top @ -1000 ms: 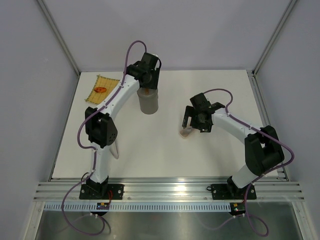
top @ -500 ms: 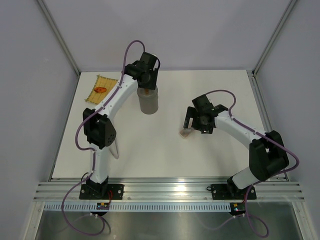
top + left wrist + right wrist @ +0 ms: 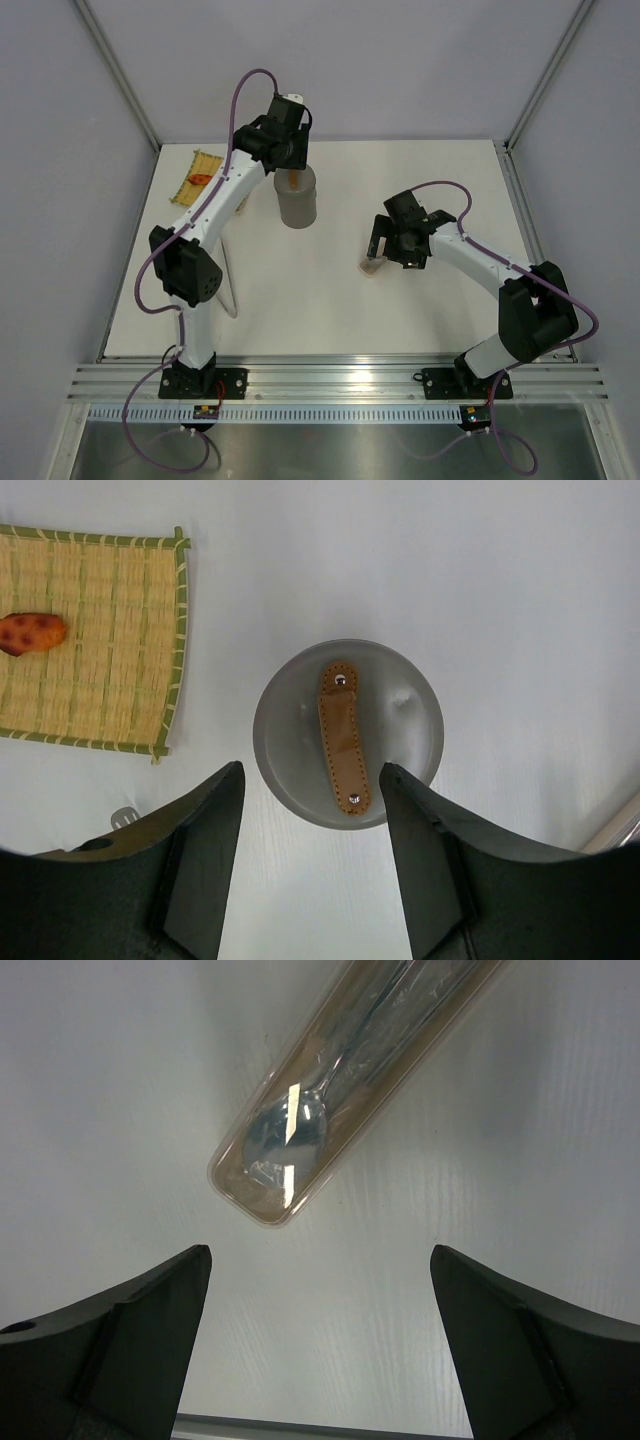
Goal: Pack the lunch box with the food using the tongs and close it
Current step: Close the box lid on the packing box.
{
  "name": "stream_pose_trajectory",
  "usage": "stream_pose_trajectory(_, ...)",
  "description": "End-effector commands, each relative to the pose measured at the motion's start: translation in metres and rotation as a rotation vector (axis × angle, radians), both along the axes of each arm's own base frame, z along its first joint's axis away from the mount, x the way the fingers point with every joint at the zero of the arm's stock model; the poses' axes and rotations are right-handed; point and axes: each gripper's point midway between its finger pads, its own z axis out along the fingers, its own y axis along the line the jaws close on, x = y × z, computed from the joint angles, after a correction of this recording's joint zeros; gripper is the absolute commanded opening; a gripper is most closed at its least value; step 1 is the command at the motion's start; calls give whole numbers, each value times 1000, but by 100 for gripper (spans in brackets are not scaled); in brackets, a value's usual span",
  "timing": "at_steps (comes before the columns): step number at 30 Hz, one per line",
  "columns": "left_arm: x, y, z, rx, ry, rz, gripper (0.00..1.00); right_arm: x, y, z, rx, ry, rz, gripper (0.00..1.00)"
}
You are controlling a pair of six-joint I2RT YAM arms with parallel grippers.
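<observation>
Left gripper point(image 3: 310, 780) hangs parted and empty over the upright grey cylindrical lunch box point(image 3: 297, 208) — its round grey lid point(image 3: 400, 730) seated, the brown strap handle point(image 3: 343, 735) running lengthwise in line with the gap between the fingers. Right gripper point(image 3: 318, 1265), spread wide and empty, hovers well apart.

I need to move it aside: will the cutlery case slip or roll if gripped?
The case has a glossy, glaring top, so probably slippery. It lies flat and oblong, so rolling seems unlikely. The spoon inside may shift.
</observation>
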Motion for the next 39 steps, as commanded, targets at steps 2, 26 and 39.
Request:
stream_pose_trajectory(2, 17, -4, -17, -19, -4, 34, 60, 7, 7, 10, 6, -28, 6, 99)
stream_pose_trajectory(26, 26, 10, 34, -85, -138, 75, 57, 9, 8, 11, 10, -31, 4, 99)
stream_pose_trajectory(39, 24, -10, -92, -32, 191, 37, 57, 7, 5, 11, 4, -31, -3, 99)
